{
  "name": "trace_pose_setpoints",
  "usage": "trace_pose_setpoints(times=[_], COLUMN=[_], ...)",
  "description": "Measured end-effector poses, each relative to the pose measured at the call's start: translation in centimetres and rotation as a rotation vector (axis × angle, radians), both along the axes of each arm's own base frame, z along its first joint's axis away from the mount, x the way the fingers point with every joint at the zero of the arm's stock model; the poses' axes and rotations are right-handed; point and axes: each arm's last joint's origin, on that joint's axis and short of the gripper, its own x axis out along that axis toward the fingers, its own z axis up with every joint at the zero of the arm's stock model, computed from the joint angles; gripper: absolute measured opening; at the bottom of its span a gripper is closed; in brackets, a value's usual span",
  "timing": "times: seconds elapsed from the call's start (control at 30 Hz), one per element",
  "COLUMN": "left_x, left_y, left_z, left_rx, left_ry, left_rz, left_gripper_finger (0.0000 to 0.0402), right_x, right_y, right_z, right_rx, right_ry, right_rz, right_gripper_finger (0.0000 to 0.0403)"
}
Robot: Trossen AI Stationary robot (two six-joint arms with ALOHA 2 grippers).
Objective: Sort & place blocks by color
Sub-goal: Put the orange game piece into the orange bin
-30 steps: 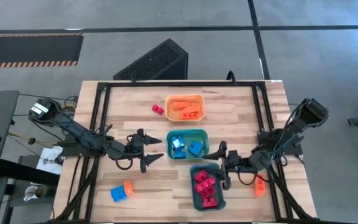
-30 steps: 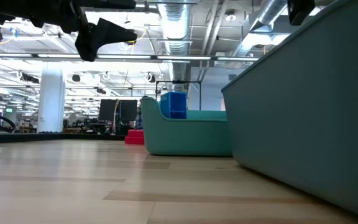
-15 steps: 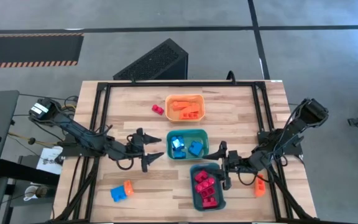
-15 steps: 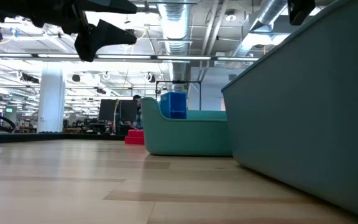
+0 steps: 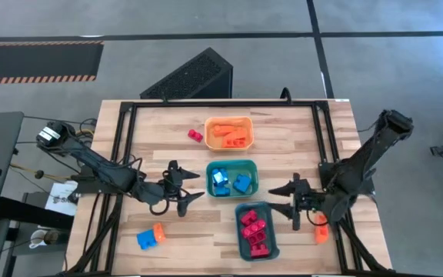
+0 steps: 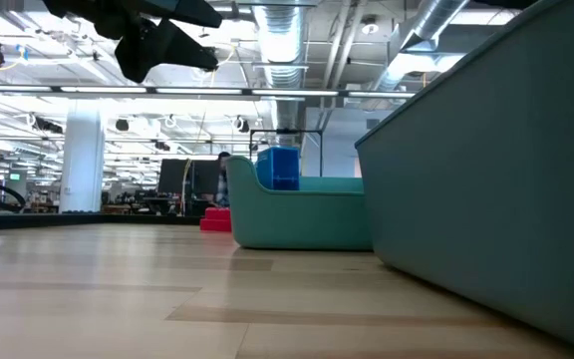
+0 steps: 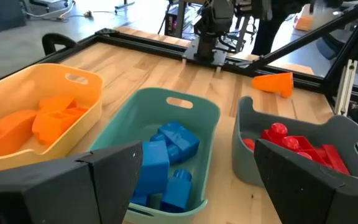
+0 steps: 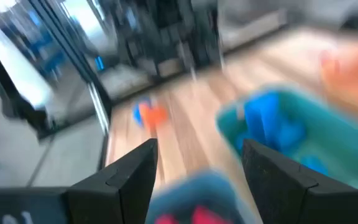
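Three trays stand in a row down the table's middle. The orange tray (image 5: 229, 132) holds orange blocks, the green tray (image 5: 232, 178) holds blue blocks (image 7: 166, 155), and the teal tray (image 5: 254, 229) holds red blocks (image 7: 297, 146). Loose on the table lie a red block (image 5: 196, 135), a blue block (image 5: 145, 240) touching an orange block (image 5: 158, 231), and an orange block (image 5: 321, 231) under my right arm. My left gripper (image 5: 193, 187) hangs open just left of the green tray. My right gripper (image 5: 284, 198) hangs open just right of the teal tray. Neither holds anything.
A black frame (image 5: 221, 103) runs round the tabletop. Bare wood lies left of the trays and along the far edge. In the low view the teal tray's wall (image 6: 496, 179) fills the right side, with the green tray (image 6: 297, 211) behind it.
My right gripper has drawn back from over the teal tray's far right corner toward the table's right edge, staying at about the same height and rolling about its own line. My left gripper has turned slightly in place. Both stay open and no block has moved.
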Motion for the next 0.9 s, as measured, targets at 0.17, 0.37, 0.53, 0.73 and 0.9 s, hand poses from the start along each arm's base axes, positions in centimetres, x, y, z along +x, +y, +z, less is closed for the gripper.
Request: trace_pose_setpoints(times=[0.17,0.37,0.53,0.73,0.9], left_x=[0.0,0.0,0.0,0.0,-0.2], left_y=[0.0,0.0,0.0,-0.3,-0.6], left_z=[0.0,0.0,0.1,0.0,0.0], left_rx=[0.0,-0.002,-0.004,-0.025,-0.025], left_ry=[0.0,-0.004,-0.005,0.002,0.002], left_rz=[0.0,0.0,-0.002,-0.051,-0.065], left_gripper_finger=[0.0293,0.0293,0.0293,0.0293,0.0293], right_x=[0.2,1.5,1.1,-0.8,-3.5], right_y=[0.5,0.8,0.8,0.6,0.0], right_z=[1.9,3.2,0.4,-2.1,-2.4], right_rx=[0.087,0.181,0.472,0.587,0.711], right_ry=[0.284,0.685,1.122,1.317,1.314], right_rz=[0.017,-0.037,-0.1,-0.187,-0.295], right_gripper_finger=[0.0254,0.0254,0.0255,0.0255,0.0255])
